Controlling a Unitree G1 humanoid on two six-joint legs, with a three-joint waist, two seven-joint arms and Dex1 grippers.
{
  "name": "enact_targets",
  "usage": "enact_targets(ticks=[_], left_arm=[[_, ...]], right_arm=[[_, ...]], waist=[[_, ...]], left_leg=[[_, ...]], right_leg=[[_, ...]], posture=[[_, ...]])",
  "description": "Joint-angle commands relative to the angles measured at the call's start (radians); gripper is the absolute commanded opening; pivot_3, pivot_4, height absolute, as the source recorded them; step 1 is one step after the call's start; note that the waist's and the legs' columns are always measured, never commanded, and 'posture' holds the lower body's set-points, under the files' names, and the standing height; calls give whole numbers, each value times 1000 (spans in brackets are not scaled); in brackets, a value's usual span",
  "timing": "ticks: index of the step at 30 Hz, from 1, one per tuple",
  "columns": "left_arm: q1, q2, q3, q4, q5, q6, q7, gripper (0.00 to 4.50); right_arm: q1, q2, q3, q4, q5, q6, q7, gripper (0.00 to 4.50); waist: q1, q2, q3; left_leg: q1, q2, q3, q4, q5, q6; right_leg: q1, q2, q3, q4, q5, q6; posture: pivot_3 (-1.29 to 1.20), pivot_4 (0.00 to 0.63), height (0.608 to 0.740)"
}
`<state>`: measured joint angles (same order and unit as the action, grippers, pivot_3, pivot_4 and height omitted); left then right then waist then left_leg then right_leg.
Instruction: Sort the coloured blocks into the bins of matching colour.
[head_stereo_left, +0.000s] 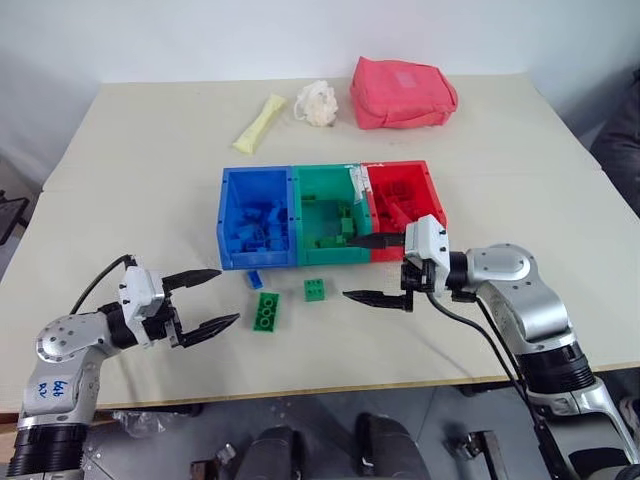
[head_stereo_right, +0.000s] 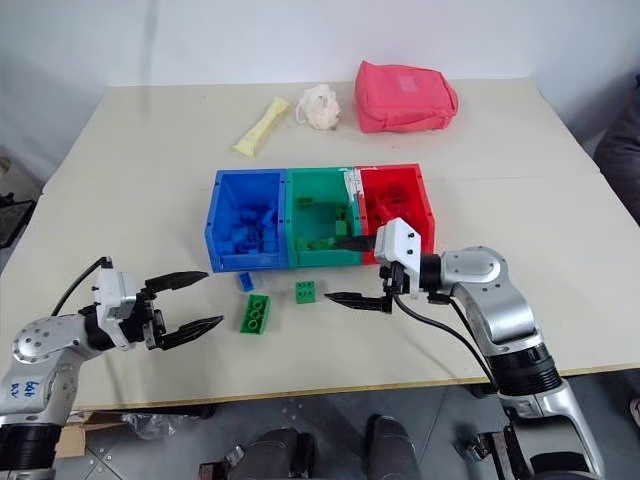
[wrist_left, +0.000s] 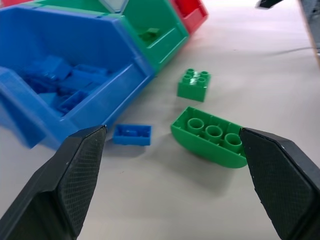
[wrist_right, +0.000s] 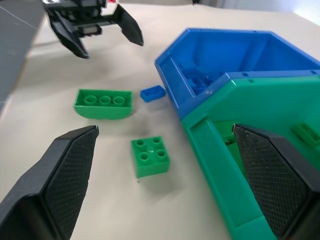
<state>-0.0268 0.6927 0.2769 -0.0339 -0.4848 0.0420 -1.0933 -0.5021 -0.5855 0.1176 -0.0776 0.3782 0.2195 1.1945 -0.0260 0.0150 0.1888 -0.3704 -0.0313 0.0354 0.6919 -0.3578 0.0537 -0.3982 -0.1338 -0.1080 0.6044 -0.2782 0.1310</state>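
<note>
Three joined bins stand mid-table: a blue bin (head_stereo_left: 224, 215), a green bin (head_stereo_left: 320, 170) and a red bin (head_stereo_left: 436, 200), each with blocks of its own colour inside. In front of them lie a small blue block (head_stereo_left: 255, 279), a long green block (head_stereo_left: 266, 311) and a square green block (head_stereo_left: 315, 289). My left gripper (head_stereo_left: 228, 296) hangs open and empty just left of the long green block (wrist_left: 210, 142), pointing at it. Open and empty too, my right gripper (head_stereo_left: 352, 268) is right of the square green block (wrist_right: 150, 157), by the green bin's front.
At the back of the table lie a pink pouch (head_stereo_left: 402, 92), a white crumpled lump (head_stereo_left: 318, 103) and a yellow packet (head_stereo_left: 259, 123). The table's front edge (head_stereo_left: 300, 392) runs close below both grippers.
</note>
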Motion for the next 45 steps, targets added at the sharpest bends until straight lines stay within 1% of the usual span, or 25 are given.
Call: enact_targets(ticks=[1, 6, 8, 11, 16, 20, 26, 29, 33, 36, 39, 42, 45], left_arm=[[74, 39, 78, -60, -18, 27, 21, 4500], [156, 62, 139, -101, -28, 56, 30, 4500], [215, 64, 184, -133, -38, 62, 29, 4500], [275, 70, 226, -162, -46, 77, 30, 4500], [331, 62, 255, -223, -52, 102, 47, 4500], [368, 36, 239, -311, -58, 148, 97, 4500], [404, -3, 150, -520, -64, 326, 256, 4500], [389, 9, 92, -595, -64, 412, 306, 4500], [338, -40, 30, -683, -59, 479, 425, 4500], [287, -74, -38, -723, -36, 561, 532, 4500], [218, -116, -133, -731, -1, 628, 628, 4500], [176, -143, -193, -735, 17, 672, 678, 4500], [150, -146, -221, -739, 26, 704, 702, 4500]], right_arm=[[25, -62, -66, -6, 36, -16, 50, 4484], [52, -116, -101, 23, 64, -18, 115, 4484], [70, -144, -120, 45, 70, -34, 149, 4484], [80, -159, -133, 73, 80, -50, 190, 4484], [52, -152, -122, 125, 63, -69, 206, 4484], [39, -150, -120, 141, 66, -75, 216, 4484], [51, -154, -128, 142, 86, -85, 252, 4484], [53, -155, -133, 138, 95, -85, 259, 4484], [59, -161, -138, 129, 104, -81, 266, 4484], [60, -163, -139, 125, 105, -79, 268, 4484], [57, -163, -139, 120, 107, -75, 264, 4484], [56, -168, -141, 114, 107, -72, 262, 4484], [56, -174, -148, 110, 108, -71, 259, 4484]], waist=[[0, 0, 0], [3, 0, 0], [4, 0, 0], [3, 0, 0], [4, 0, 0], [4, 0, 0], [7, 0, 0], [14, 0, 0], [26, 0, 0], [29, 0, 0], [29, 0, 0], [29, 0, 0], [28, 0, 0]], left_leg=[[0, 0, 0, 0, 0, 0], [0, 1, 0, 0, 0, 0], [0, 2, 0, -1, 0, -1], [0, 3, 0, -1, -1, -1], [0, 4, 0, -1, -1, -1], [0, 4, 0, -1, -1, -2], [0, 4, 0, -1, -1, -2], [0, 4, 0, -1, -1, -2], [1, 4, 0, -1, -1, -2], [0, 4, 0, 0, -1, -2], [1, 4, 0, 1, -1, -2], [0, 4, 0, 1, -1, -2], [0, 4, 0, 1, -1, -2]], right_leg=[[0, 0, 1, 0, 0, 0], [3, -2, 1, -6, 0, 0], [4, -2, 1, -8, 0, 0], [4, -3, 1, -10, 0, 0], [5, -3, 1, -11, 0, 0], [5, -3, 1, -12, 0, 0], [5, -3, 1, -12, 0, 0], [5, -3, 1, -12, 0, 0], [5, -3, 2, -12, 0, 0], [6, -3, 2, -12, 0, 0], [6, -2, 2, -11, 0, 0], [6, 0, 2, -10, 0, 0], [6, 0, 2, -11, 0, 0]], posture=[[0, 150, 740], [0, 150, 740], [0, 150, 740], [0, 150, 740], [0, 150, 740], [0, 150, 740], [0, 150, 740], [0, 150, 740], [0, 150, 740], [0, 150, 740], [0, 150, 740], [0, 150, 740], [0, 150, 740]])
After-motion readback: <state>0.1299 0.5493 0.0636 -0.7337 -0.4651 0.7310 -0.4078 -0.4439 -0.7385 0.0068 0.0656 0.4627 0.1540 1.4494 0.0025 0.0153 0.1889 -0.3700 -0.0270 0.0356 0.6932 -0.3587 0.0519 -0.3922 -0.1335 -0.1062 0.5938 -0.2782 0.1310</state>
